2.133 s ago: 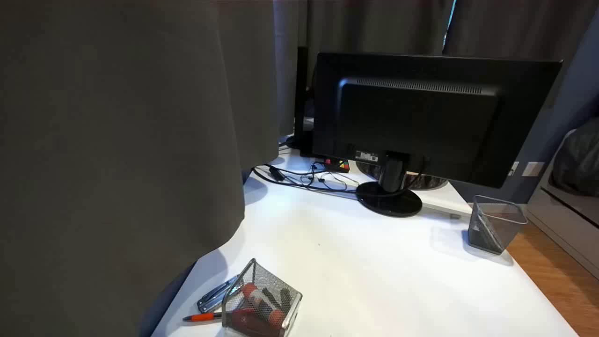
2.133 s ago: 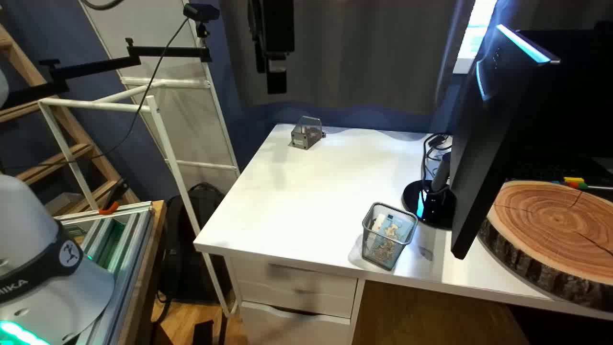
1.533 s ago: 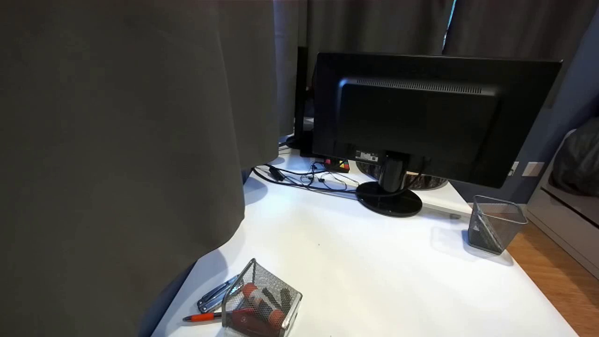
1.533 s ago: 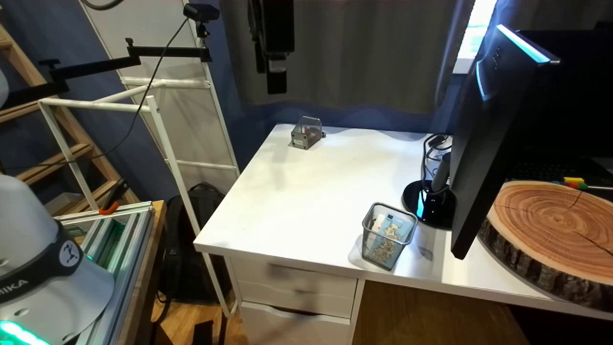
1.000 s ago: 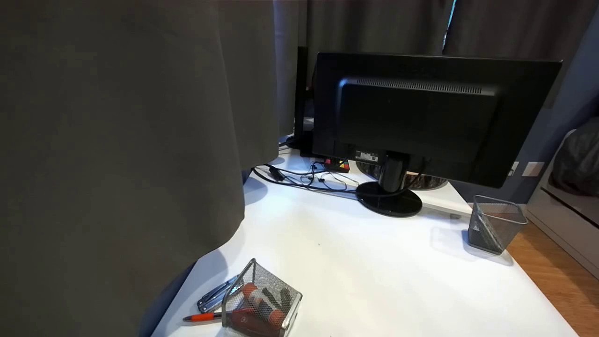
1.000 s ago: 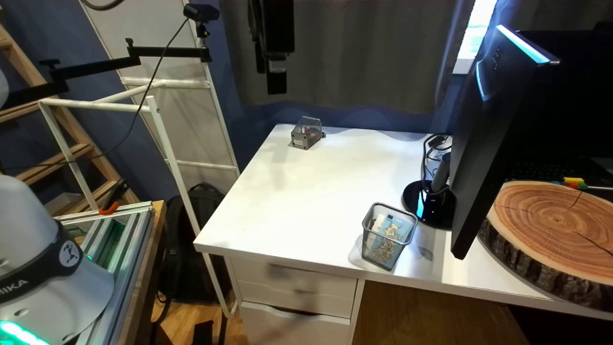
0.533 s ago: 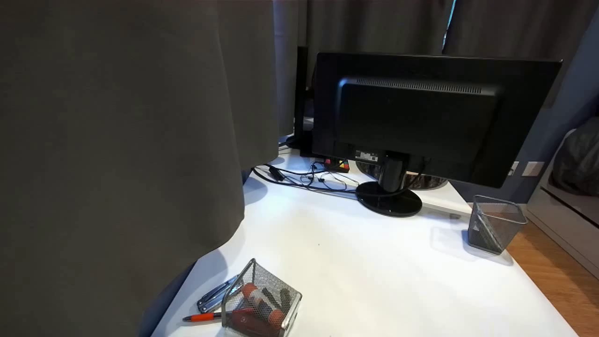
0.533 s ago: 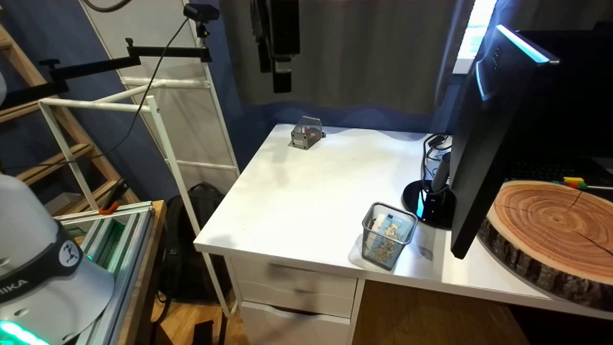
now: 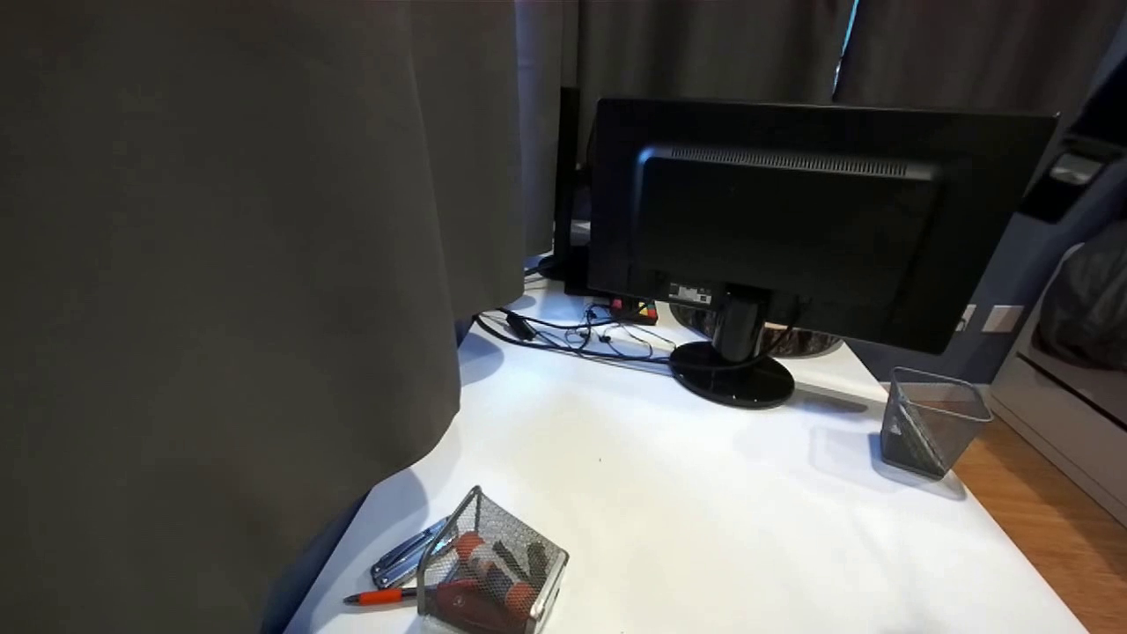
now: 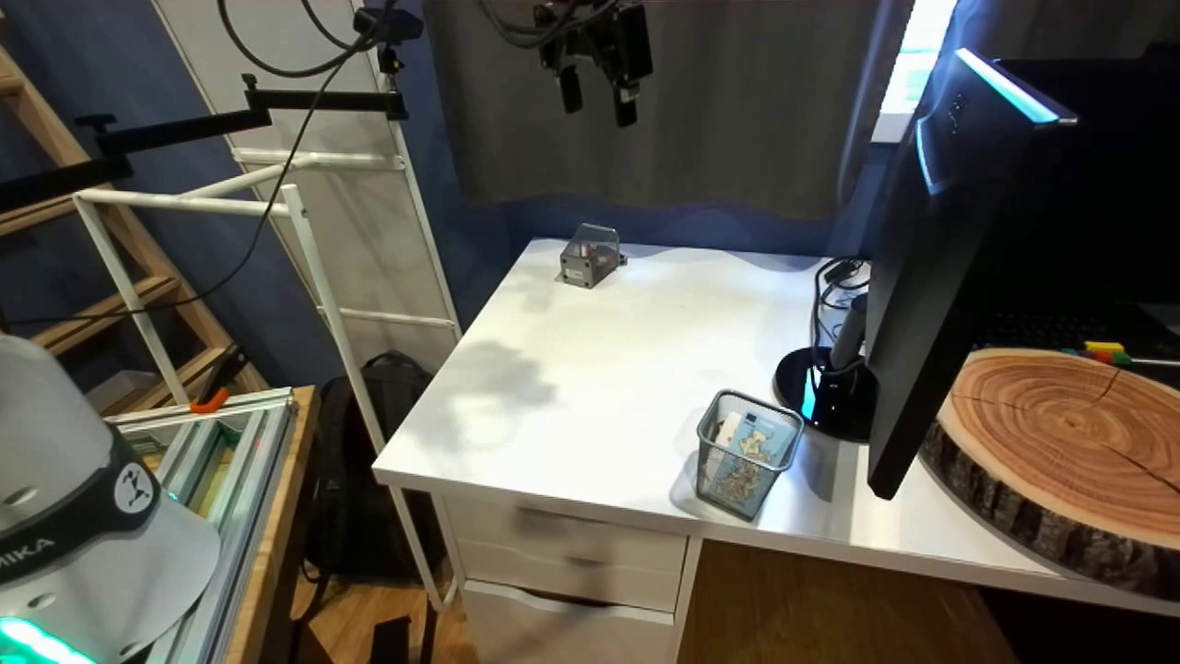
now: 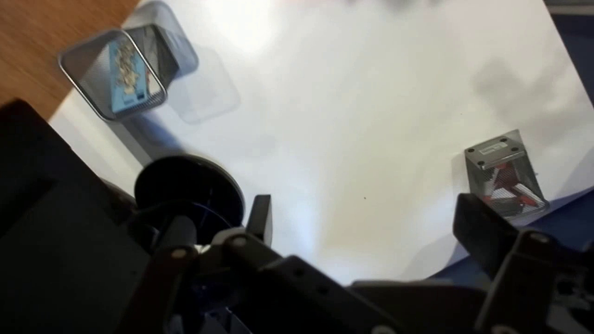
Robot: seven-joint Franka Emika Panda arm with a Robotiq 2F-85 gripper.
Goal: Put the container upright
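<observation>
Grasp the side-lying grey square wire-mesh container [image 10: 583,266], probably stiff and light (reddish contents [image 11: 506,175] indistinct), across its middle with the black two-finger tool [image 11: 365,208], spread wide and unladen.

Grey mesh on the container [image 10: 592,263], white across the desk [image 10: 627,360], black over the end effector [image 11: 364,208], brown rings on the wood slice [image 10: 1069,433], orange on the pen [image 9: 380,597].
</observation>
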